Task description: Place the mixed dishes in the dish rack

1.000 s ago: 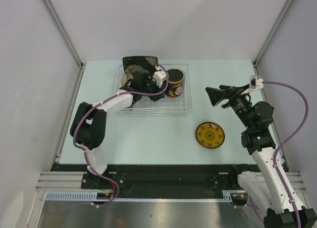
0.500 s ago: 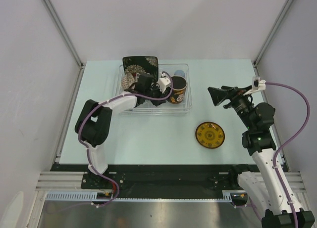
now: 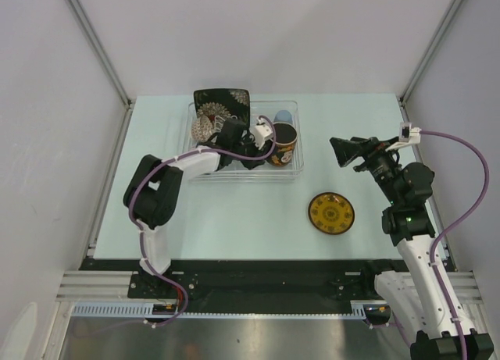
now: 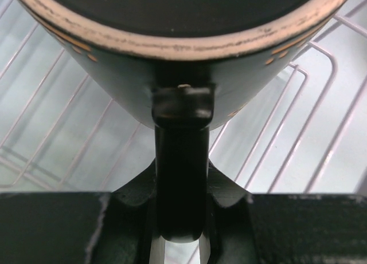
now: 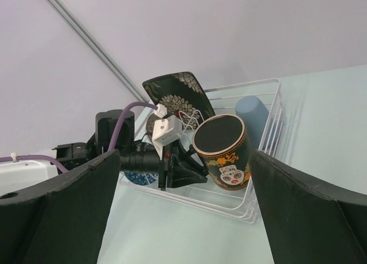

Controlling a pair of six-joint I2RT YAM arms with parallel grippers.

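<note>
Because the left gripper (image 3: 255, 136) is clamped on the handle of the dark floral mug (image 3: 281, 138), the mug hangs tilted inside the clear dish rack (image 3: 244, 175), its mouth turned up and towards the right arm; the left wrist view shows the handle (image 4: 180, 161) running straight down between the closed-in jaws, with the mug's worn pale rim above and the rack's wire ridges beneath; my judgement is that the handle was chosen as the one narrow part that these fingers can span, and that the tilt comes from the wrist reaching in low from the side.

Just behind the mug the pale blue cup (image 3: 283, 115) sits at the rack's far right corner; the black square floral plate (image 3: 221, 103) stands propped on edge at the far left, likely so that the ridges hold it upright; the beige lattice-patterned bowl (image 3: 203, 128) lies beside it.

Well apart from the rack, the yellow round saucer (image 3: 331, 212) lies flat on the table (image 3: 234, 219), not yet loaded; the right gripper (image 3: 341, 151) hovers above the table beyond it with its jaws spread wide and holding nothing, probably waiting clear of the left arm.

No brand or writing can be read; the mug bears only gold and white ornament (image 5: 229, 173), the saucer a dark ringed pattern.
</note>
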